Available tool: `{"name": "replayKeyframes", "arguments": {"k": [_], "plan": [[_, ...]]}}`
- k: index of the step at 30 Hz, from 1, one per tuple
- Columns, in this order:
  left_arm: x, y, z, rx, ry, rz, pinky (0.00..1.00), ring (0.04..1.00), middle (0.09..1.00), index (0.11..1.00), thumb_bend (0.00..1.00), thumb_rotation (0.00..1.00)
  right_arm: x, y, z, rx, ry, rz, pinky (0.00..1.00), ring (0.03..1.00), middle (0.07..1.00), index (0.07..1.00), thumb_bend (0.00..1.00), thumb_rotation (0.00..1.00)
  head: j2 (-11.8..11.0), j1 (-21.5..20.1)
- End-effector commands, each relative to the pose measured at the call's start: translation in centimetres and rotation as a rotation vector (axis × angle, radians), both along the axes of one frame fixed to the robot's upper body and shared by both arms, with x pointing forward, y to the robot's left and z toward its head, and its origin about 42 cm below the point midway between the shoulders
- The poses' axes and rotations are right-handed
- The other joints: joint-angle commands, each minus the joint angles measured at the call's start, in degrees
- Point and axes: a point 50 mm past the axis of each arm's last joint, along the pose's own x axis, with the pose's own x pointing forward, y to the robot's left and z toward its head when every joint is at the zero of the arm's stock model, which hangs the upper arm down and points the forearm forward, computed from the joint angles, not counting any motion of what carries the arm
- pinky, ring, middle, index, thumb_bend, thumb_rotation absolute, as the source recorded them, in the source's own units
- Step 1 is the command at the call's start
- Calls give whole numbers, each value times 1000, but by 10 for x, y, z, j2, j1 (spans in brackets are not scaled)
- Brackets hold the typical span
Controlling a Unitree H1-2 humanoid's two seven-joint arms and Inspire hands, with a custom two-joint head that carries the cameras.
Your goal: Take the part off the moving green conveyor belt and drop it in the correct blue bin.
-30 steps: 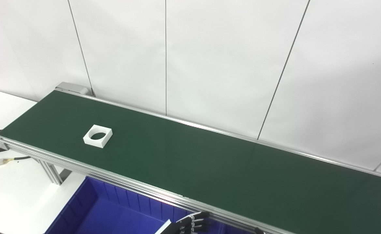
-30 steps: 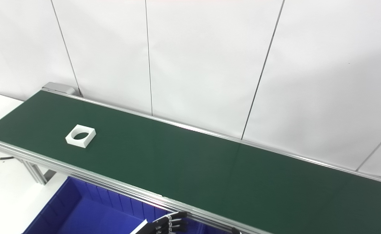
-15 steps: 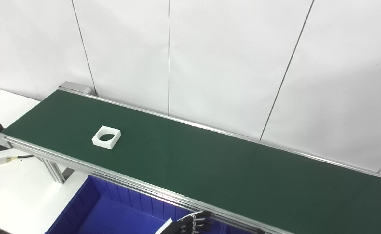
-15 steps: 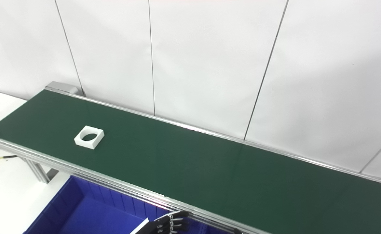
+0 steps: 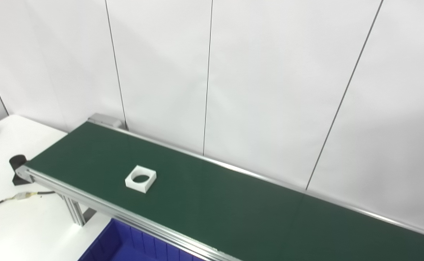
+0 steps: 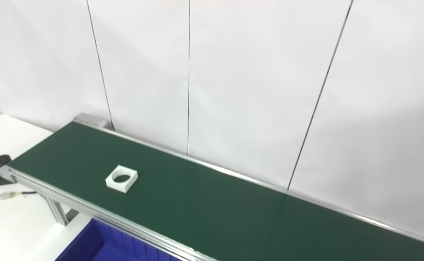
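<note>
A white square part with a round hole lies flat on the green conveyor belt, toward the belt's left end and about midway between its front and back rails. A corner of a blue bin shows below the belt's front rail at the picture's bottom edge. Neither hand is in view in either eye view.
A white table lies left of the belt, with a black cylinder and a cable on it. A white panelled wall stands right behind the belt. The aluminium front rail runs between belt and bin.
The camera has tilted up and turned left, so the whole scene has shifted down and right and the hand has dropped out of the picture. The part has ridden a little rightward along the belt.
</note>
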Motion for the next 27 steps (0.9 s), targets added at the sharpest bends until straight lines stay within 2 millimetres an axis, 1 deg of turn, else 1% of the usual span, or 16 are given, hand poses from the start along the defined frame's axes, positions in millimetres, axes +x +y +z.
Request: {"name": "replayKeyframes", "arguments": {"k": [1,6,7,10,12,13,14,15,18,19,20,22,25,27], "plan": [[5,3,17,-4,-53,-18,725,781,796,817,966,194,4,4,9,27,-71,2,851,867,903,950,705,233,1,-1],[12,15,42,20,-100,-32,714,774,793,793,983,182,4,4,10,23,-77,3,821,854,890,945,696,235,2,0],[15,19,50,34,-119,-34,713,773,792,791,986,180,4,3,10,23,-77,2,820,853,890,946,694,234,4,2],[21,28,68,67,-155,-36,695,757,780,783,995,201,4,3,9,17,-78,-3,809,851,887,945,684,227,4,2],[28,35,84,86,-180,-44,693,749,763,779,991,201,4,3,9,22,-74,-4,815,855,891,947,682,226,7,2],[29,37,89,91,-186,-47,694,747,758,778,989,200,4,3,10,23,-74,-4,817,856,892,948,682,227,8,2],[33,41,100,122,-206,-50,694,747,757,778,989,200,5,3,10,23,-74,-4,818,856,893,948,682,228,10,3],[36,42,106,144,-218,-51,690,747,756,776,996,229,5,3,10,22,-75,-4,815,854,893,947,689,243,10,3],[44,46,129,199,-257,-51,690,755,764,775,999,242,6,2,10,26,-75,-5,813,852,891,945,700,259,12,4],[46,47,135,209,-266,-52,723,785,785,787,979,232,7,2,10,27,-75,-6,814,852,887,945,701,259,12,4],[50,48,143,225,-281,-49,735,800,798,794,961,222,8,2,10,29,-75,-6,814,851,886,945,703,259,12,3],[55,50,151,249,-300,-43,735,818,816,806,913,192,8,2,10,29,-76,-7,808,850,885,943,708,264,12,3],[64,54,165,323,-335,-21,726,825,829,806,889,160,9,3,11,28,-74,-8,805,849,884,943,710,263,14,0],[69,56,171,370,-347,-16,708,825,844,817,876,190,9,3,11,29,-75,-7,806,850,886,945,703,256,14,-4]]}}
